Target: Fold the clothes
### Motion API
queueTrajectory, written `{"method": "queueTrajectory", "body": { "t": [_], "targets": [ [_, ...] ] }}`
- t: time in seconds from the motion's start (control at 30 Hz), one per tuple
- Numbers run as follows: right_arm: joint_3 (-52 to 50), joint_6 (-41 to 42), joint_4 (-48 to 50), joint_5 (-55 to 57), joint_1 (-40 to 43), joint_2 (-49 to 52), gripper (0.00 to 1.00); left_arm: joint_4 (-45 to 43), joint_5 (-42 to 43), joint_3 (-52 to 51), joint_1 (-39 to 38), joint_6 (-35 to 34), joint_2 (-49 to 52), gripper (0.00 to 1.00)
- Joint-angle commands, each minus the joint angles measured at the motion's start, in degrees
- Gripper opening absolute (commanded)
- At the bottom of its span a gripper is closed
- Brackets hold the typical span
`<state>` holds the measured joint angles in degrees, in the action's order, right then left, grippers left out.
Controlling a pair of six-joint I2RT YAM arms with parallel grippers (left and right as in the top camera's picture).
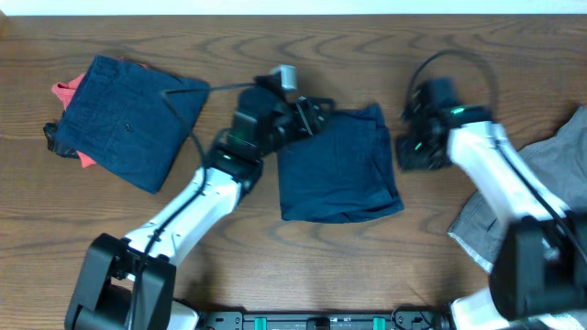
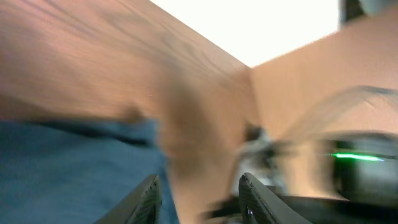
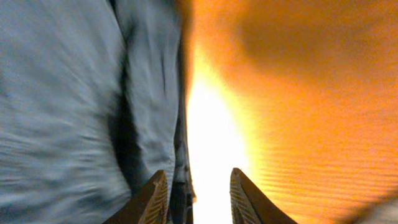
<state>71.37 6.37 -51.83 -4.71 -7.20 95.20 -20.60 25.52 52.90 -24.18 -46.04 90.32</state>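
The left tool (image 2: 199, 180) and right tool (image 3: 198, 174), both part-open and empty, flank one folded navy garment (image 1: 339, 170) at the centre of the surface (image 1: 367, 266). A second navy garment (image 1: 128, 119) overlies one coral garment (image 1: 66, 92) at left, and one grey garment (image 1: 569, 147) lies at right.

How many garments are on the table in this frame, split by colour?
Navy garments: 2
Coral-red garment, mostly under the left navy one: 1
Grey garment, at the right edge: 1
Total: 4
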Motion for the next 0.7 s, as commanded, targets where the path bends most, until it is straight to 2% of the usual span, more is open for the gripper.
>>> {"method": "queueTrajectory", "body": {
  "t": [0.0, 0.2, 0.53, 0.67],
  "targets": [
    [4.2, -0.1, -0.9, -4.5, 0.2, -5.7, 0.32, 1.3, -8.4, 1.2, 2.2, 9.0, 0.0, 0.43],
    [3.8, -1.3, -1.4, -18.3, -5.1, -7.0, 0.33, 0.2, -13.0, 1.3, 2.7, 16.9, 5.6, 0.43],
    [-6.7, 4.2, 0.9, -18.4, -14.3, -5.1, 0.33, 0.9, -11.0, 2.8, 2.7, 18.3, 19.1, 0.41],
    [-14.2, 4.3, 5.6, -18.2, -14.8, -4.7, 0.36, 7.6, -11.1, 2.8, 2.7, 20.8, 20.1, 0.41]
  ]
}}
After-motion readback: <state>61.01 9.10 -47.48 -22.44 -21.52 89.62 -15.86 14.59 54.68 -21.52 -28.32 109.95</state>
